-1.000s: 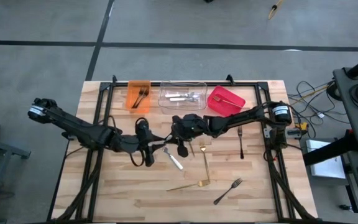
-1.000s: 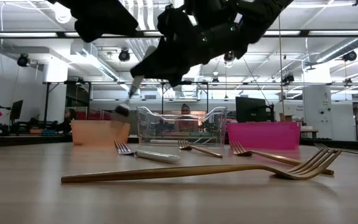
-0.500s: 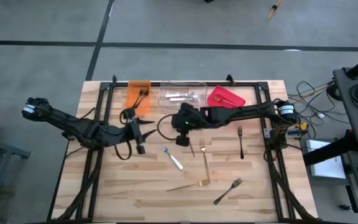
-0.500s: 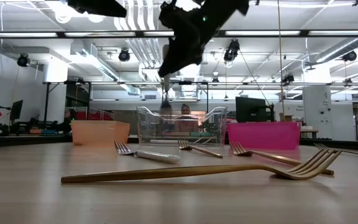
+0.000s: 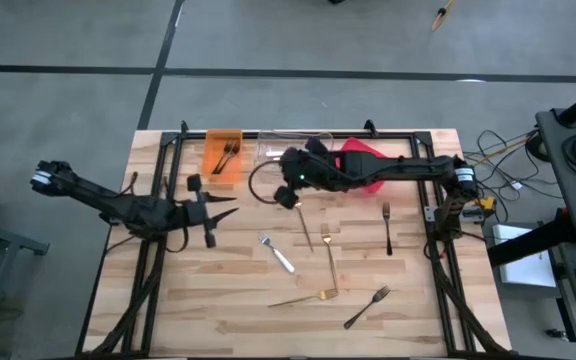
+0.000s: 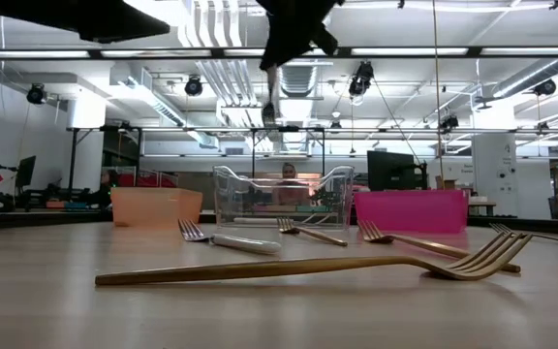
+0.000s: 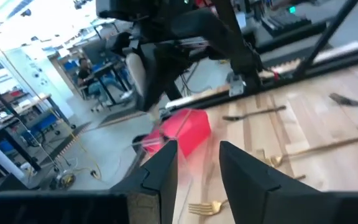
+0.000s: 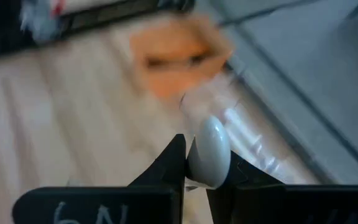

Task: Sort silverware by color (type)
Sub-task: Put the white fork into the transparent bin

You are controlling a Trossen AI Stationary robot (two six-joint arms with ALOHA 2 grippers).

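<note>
Two arms that had been crowded together at mid-desk a second earlier had separated. At the left, the left claw (image 5: pixel 206 210) had pulled back toward its own side of the desk (image 5: pixel 218 310) and hung with its fingers partly apart and nothing between them. Behind it, the orange bin (image 5: pixel 223 152) held dark forks.

Further right, the right claw (image 5: pixel 290 192) had travelled away from the middle of the desk toward the clear bin (image 5: pixel 268 152) and now hovered just at its near edge. It was pinched narrow on the rounded pale end of a silver utensil (image 8: pixel 209 146). That piece was likely about to be dropped with the silver pieces already in the bin.

The red bin (image 5: pixel 370 162) sat just beyond, partly under the right arm.

Loose on the desk lay a silver fork (image 5: pixel 278 253), three gold forks (image 5: pixel 330 262) and two dark forks (image 5: pixel 366 307), all unmoved and not yet sorted.
</note>
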